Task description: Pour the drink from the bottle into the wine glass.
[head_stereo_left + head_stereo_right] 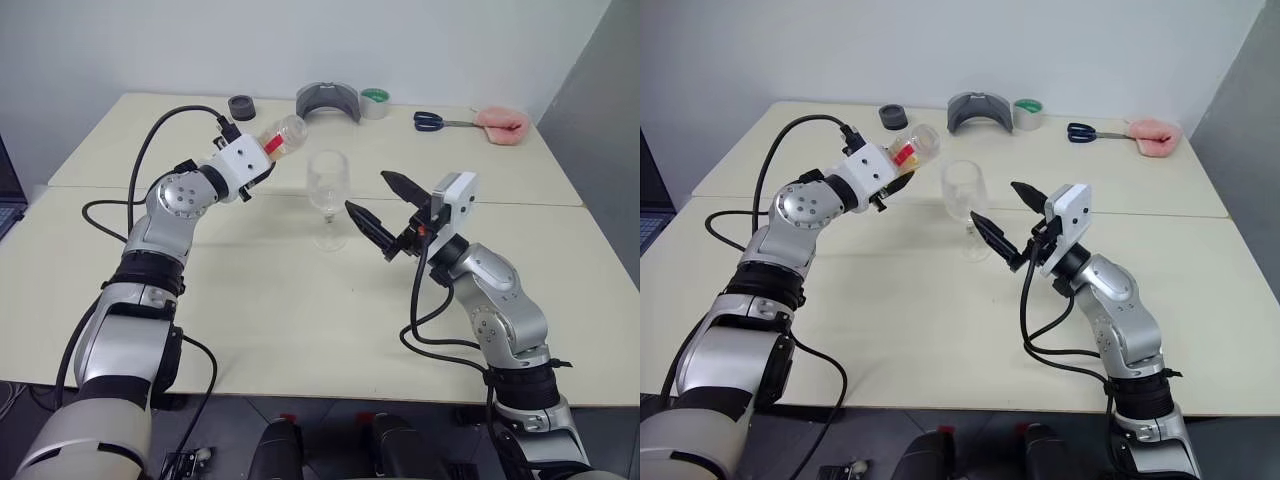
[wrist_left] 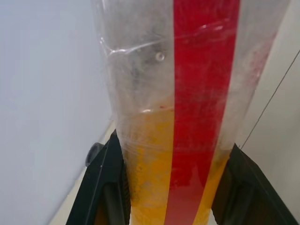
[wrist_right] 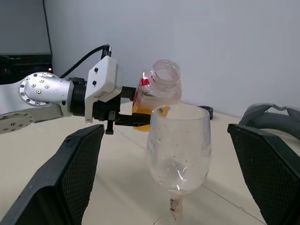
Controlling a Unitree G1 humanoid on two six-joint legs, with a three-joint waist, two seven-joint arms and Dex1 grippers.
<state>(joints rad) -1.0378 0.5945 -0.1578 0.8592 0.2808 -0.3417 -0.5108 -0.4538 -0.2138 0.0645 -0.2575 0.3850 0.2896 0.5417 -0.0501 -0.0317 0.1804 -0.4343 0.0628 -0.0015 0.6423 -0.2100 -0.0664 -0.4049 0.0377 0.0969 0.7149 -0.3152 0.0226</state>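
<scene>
My left gripper (image 1: 266, 152) is shut on the bottle (image 1: 284, 134), which is held tilted above the table to the left of the wine glass (image 1: 328, 186). The bottle's uncapped mouth points toward the glass rim. The orange drink (image 2: 150, 164) lies in the lower part of the bottle, between my left fingers (image 2: 105, 183). The clear wine glass stands upright on the table (image 1: 300, 320) with small droplets on its bowl (image 3: 180, 150). Just right of the glass, my right gripper (image 1: 366, 190) is open with its fingers pointing toward the bowl and not touching it.
Along the far table edge lie a black ring (image 1: 242, 106), a grey curved object (image 1: 328, 100), a green tape roll (image 1: 374, 102), blue-handled scissors (image 1: 432, 121) and a pink cloth (image 1: 503, 124). A seam between two tabletops runs behind the glass.
</scene>
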